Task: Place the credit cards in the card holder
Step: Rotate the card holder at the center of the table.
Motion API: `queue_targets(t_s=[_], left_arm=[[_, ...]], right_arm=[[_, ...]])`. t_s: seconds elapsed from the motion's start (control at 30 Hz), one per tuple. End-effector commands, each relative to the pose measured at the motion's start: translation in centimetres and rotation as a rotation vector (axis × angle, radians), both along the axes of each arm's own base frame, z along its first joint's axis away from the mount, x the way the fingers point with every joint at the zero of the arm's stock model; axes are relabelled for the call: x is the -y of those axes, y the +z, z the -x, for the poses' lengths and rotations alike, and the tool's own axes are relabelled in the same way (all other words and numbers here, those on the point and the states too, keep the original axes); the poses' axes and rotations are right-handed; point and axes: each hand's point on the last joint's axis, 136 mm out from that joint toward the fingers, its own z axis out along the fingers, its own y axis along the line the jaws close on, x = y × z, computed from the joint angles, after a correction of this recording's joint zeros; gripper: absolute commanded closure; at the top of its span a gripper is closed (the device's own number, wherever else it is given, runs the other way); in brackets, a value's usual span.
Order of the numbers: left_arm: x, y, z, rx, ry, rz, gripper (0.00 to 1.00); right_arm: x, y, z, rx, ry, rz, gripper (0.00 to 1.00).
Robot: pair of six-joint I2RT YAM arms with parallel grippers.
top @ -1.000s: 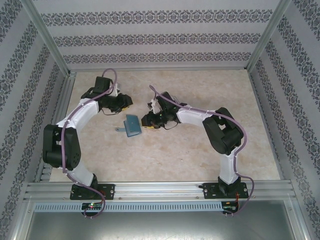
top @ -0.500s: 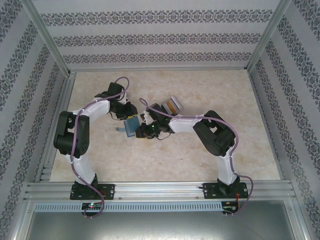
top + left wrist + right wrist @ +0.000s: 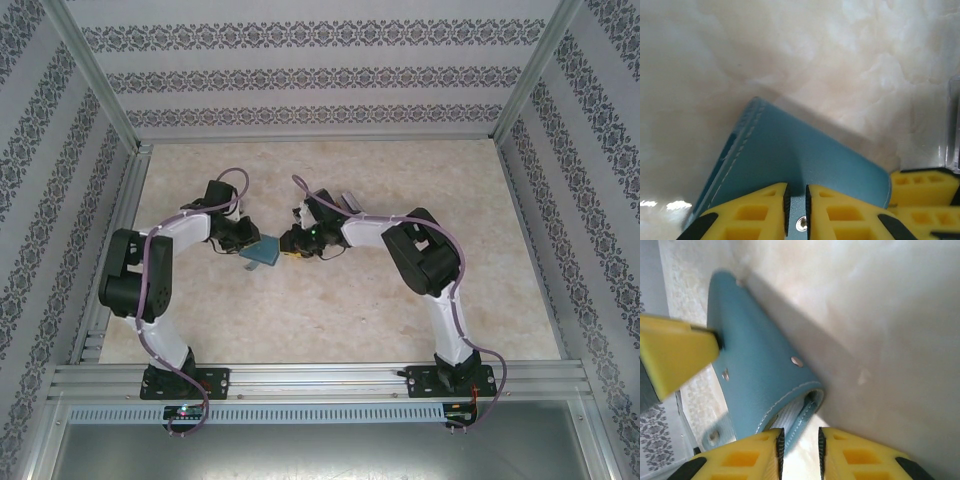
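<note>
From above: the card holder (image 3: 263, 253) lies on the marbled table (image 3: 350, 310), a little left of centre in the frame, a small teal-blue slab. The left gripper (image 3: 243, 238) is on its upper-left side and the right gripper (image 3: 291, 243) on its right side, the two arms curving in from either edge.

Left wrist view now: the card holder (image 3: 790, 155) takes up the lower middle, smooth teal leather with pale stitching down its left border and rounded corners. The left gripper (image 3: 796, 200) has its yellow fingers pressed almost together, at the holder's broad face, with a metal rivet (image 3: 800, 224) showing between them. One of the right gripper's yellow fingers (image 3: 922, 192) sits at lower right, against the holder's corner.

Right wrist view: the card holder (image 3: 755, 355) runs from upper left down to the bottom centre. A silver snap stud (image 3: 796, 361) shows on its face, greyish sleeves (image 3: 792, 415) at its open end and the strap tab (image 3: 717, 435) at lower left. The right gripper (image 3: 799, 440) has its fingers narrowly apart, with that open end reaching between them. I can't tell whether they actually clamp it. A left finger (image 3: 675, 357) touches the holder's left edge.
</note>
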Motion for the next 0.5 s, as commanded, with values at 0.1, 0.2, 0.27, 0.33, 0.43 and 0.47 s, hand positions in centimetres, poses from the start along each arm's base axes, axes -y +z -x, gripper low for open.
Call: queue_targets(t_s=[0.1, 0.2, 0.27, 0.33, 0.43, 0.47], left_arm=[[1.0, -1.0, 3.3, -0.068, 0.021, 0.065, 0.81], [1.4, -0.9, 3.9, -0.074, 0.026, 0.082, 0.81], [1.8, -0.8, 4.3, -0.075, 0.031, 0.096, 0.81], [2.2, -0.7, 4.6, -0.075, 0.033, 0.113, 0.8], [2.9, -0.3, 4.7, -0.061, 0.047, 0.136, 0.8], [3.2, -0.1, 4.7, -0.054, 0.051, 0.146, 0.8]], right_arm=[[-1.5, 1.5, -3.8, 0.05, -0.004, -0.067, 0.71], [-2.0, 1.8, -4.7, 0.045, 0.005, -0.085, 0.71], [-2.6, 1.9, -5.0, 0.03, 0.023, -0.102, 0.71], [-3.0, 2.0, -5.1, 0.022, 0.034, -0.112, 0.7], [-3.2, 2.3, -5.2, 0.021, 0.044, -0.116, 0.7], [-3.2, 2.4, -5.2, 0.019, 0.047, -0.116, 0.7]])
